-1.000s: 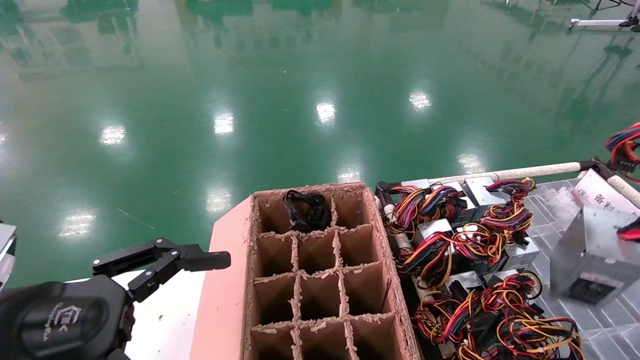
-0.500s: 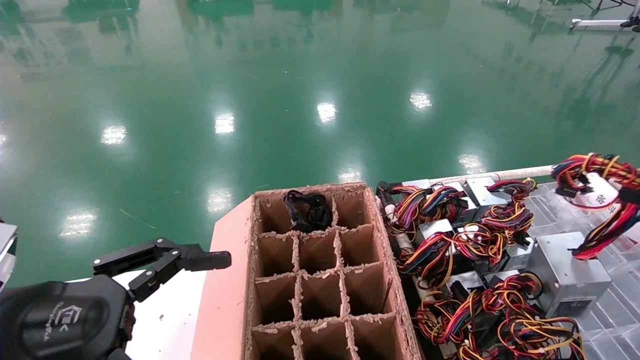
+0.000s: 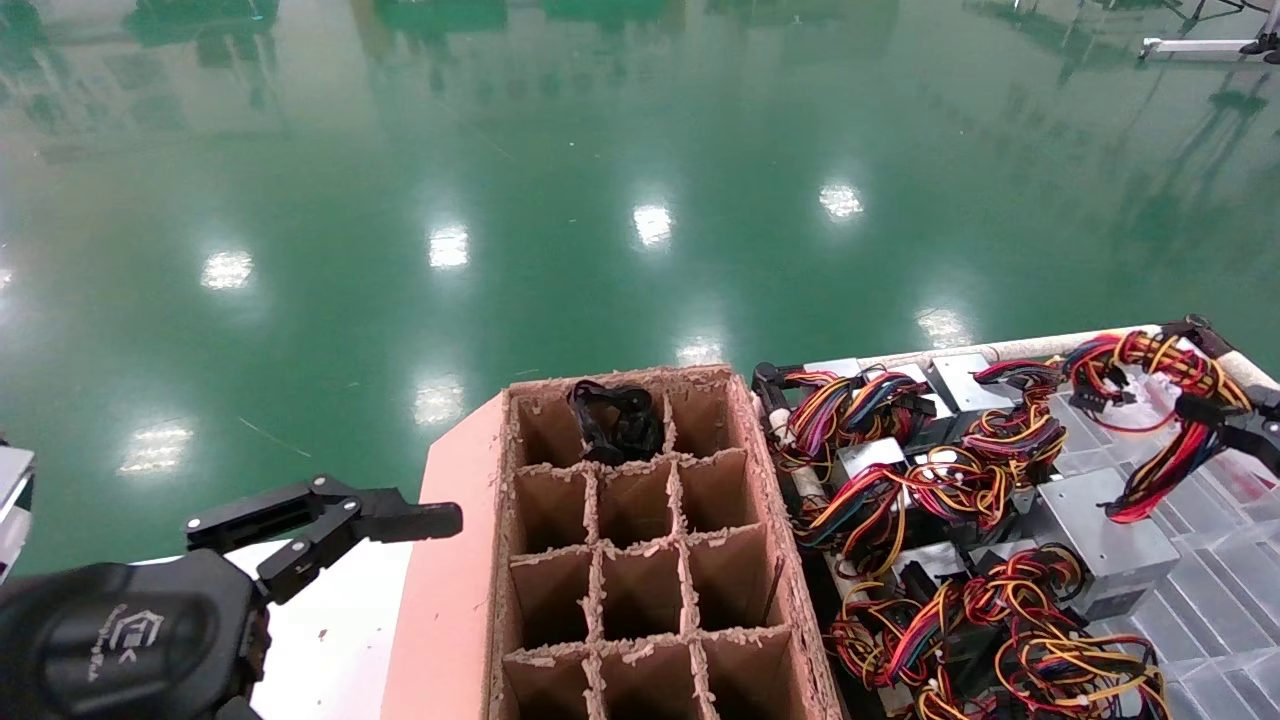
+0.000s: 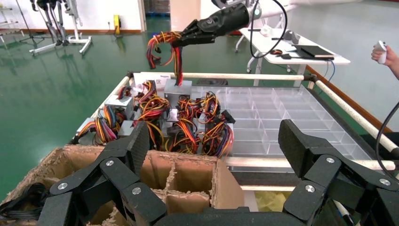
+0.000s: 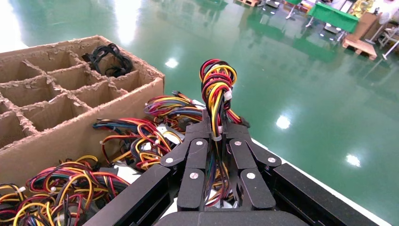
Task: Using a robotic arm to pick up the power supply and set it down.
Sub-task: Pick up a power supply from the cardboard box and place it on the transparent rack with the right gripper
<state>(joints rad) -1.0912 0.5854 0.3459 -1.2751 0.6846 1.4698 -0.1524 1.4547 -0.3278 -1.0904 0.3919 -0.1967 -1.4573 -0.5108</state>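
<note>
My right gripper is at the right edge, shut on the red, yellow and black wire bundle of a power supply. Its silver box hangs low over the clear tray, close beside the other power supplies; whether it touches the tray I cannot tell. In the right wrist view the gripper pinches the wires tightly. The left wrist view shows the same gripper holding the wires above the box. My left gripper is parked open at the lower left, holding nothing.
A cardboard box with dividers stands in the middle, with a black coiled cable in a far cell. The clear compartment tray stretches to the right, edged by a white pipe rail. Green floor lies beyond.
The right gripper has carried the power supply leftward and down, from tilted high at the right edge to low over the tray beside the others. The left arm has not moved.
</note>
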